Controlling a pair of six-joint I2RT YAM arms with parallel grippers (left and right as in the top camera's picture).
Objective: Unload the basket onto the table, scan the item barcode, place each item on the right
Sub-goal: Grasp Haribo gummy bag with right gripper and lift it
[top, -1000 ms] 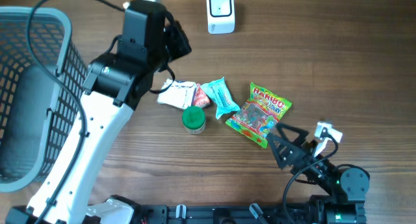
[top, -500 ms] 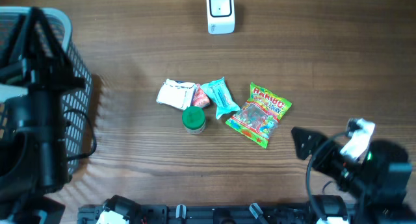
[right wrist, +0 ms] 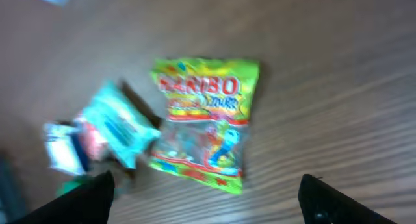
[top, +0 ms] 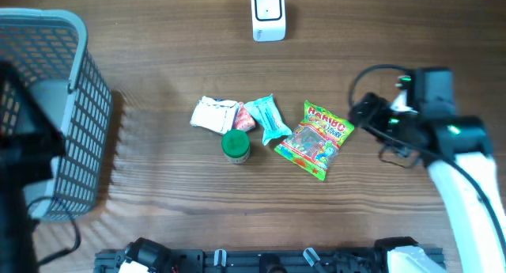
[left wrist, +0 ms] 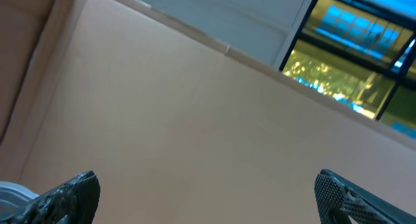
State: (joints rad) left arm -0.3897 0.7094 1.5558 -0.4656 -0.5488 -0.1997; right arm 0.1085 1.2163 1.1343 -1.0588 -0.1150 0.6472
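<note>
The right claw, spread wide and empty, hangs just beside the right edge of the Haribo bag, which lies flat on the desk, probably lined up to lift it toward the scanner. Bare desk between bag and scanner leaves a free path (a teal packet crowds the bag's left side). The left claw, also wide open and empty, points upward over by the basket, well clear.
</note>
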